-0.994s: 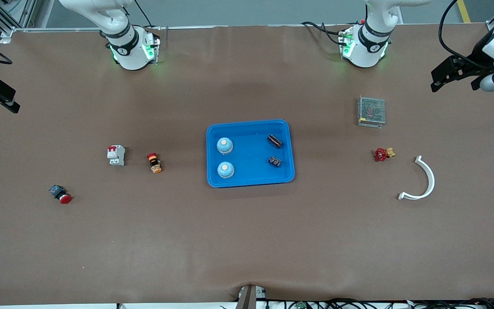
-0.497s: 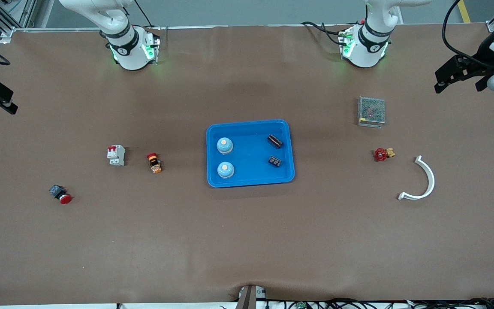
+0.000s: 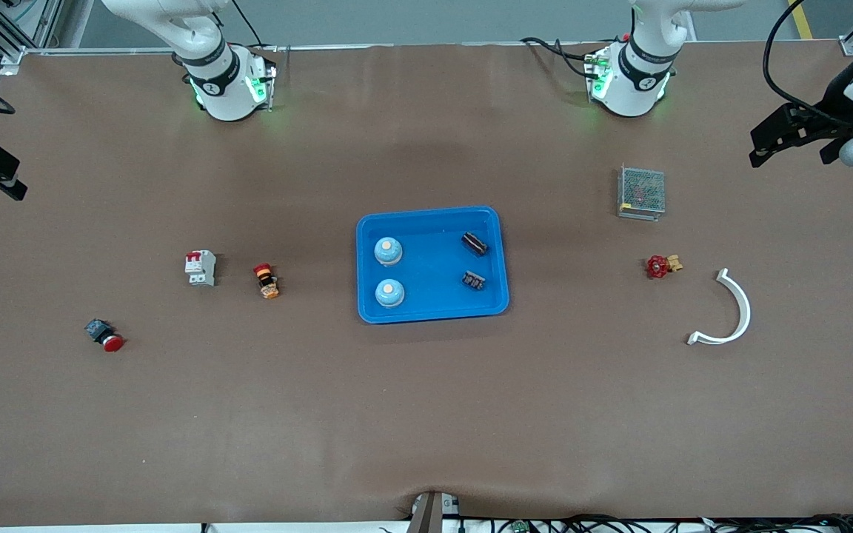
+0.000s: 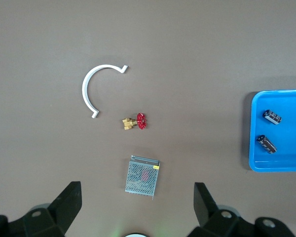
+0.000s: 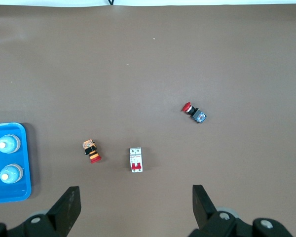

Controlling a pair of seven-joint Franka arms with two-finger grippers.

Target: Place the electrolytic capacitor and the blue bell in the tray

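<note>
1. One blue tray [image 3: 431,316].
2. Two blue bells [image 3: 388,251] [image 3: 389,294] in it.
3. Two dark capacitors [image 3: 475,243] [image 3: 474,280] in it.
4. One mesh box [image 3: 641,192].
5. One red-handled valve [image 3: 661,266].
6. One white curved piece [image 3: 742,307].
7. One white circuit breaker [image 3: 201,268].
8. Two red push buttons [image 3: 266,281] [image 3: 104,334].

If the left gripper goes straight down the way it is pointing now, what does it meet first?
Probably only bare table. The left gripper is open and looks straight down; the grey mesh box shows just ahead of its fingertips, so it may be touched instead. Depth is unclear here.
</note>
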